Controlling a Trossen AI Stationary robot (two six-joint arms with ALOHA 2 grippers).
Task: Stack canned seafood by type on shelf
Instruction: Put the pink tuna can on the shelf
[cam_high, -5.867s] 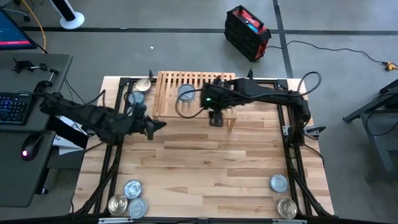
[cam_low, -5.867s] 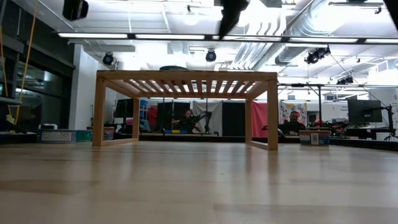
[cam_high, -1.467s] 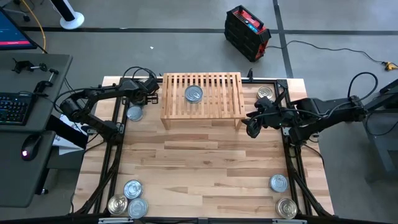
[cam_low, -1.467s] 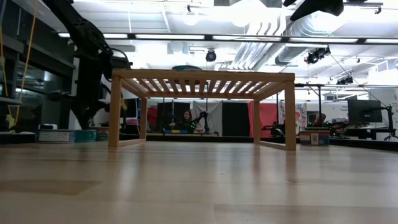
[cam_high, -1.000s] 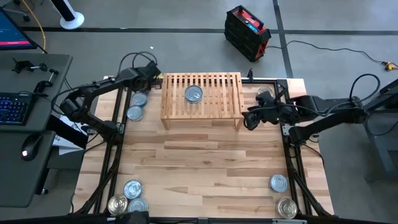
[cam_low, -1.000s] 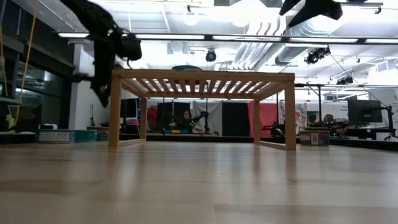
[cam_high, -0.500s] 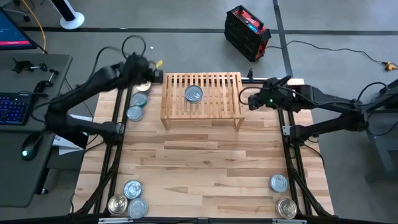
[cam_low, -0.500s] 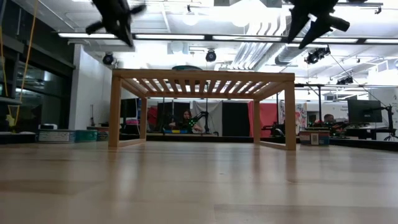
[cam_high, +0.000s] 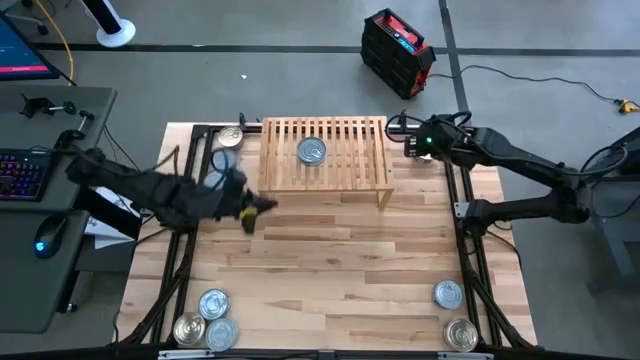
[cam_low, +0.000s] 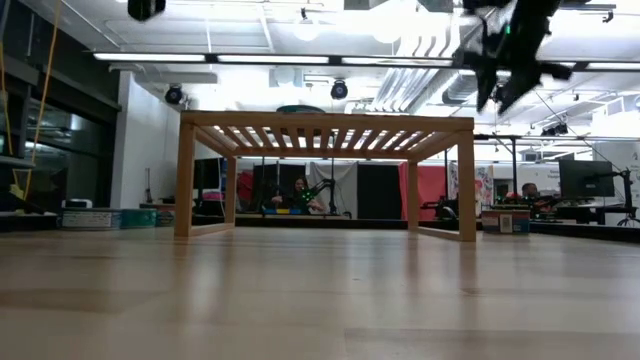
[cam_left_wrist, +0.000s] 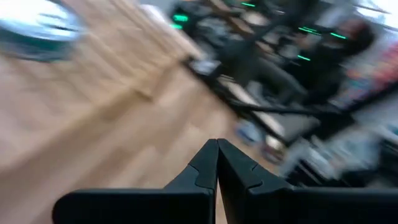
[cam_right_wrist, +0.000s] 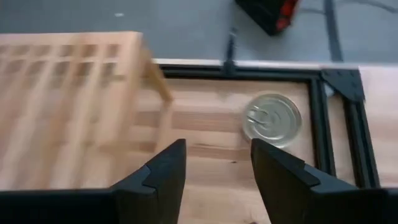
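Observation:
The shelf (cam_high: 323, 155) stands at the table's far middle with one bluish tin (cam_high: 311, 150) resting flat on its slats. My left gripper (cam_high: 255, 210) hovers in front of the shelf's left end, blurred; in its wrist view its fingers (cam_left_wrist: 217, 158) are shut with nothing between them. My right gripper (cam_high: 408, 143) hangs open over the far right corner, beside the shelf's right end. A silver tin (cam_right_wrist: 272, 119) lies on the table beyond its fingers, untouched. Three tins (cam_high: 230, 136) (cam_high: 222, 158) lie left of the shelf.
Three tins (cam_high: 213, 303) cluster at the near left corner and two (cam_high: 447, 294) (cam_high: 461, 334) at the near right. Black frame rails (cam_high: 462, 210) run along the table's sides. Bare wood lies between the shelf and the near edge.
My left gripper has swung from the far left corner, beside the tins there, toward the near edge, to in front of the shelf's left end, turning as it went. My right gripper has moved toward the far edge, past the shelf's right end, and sunk a little.

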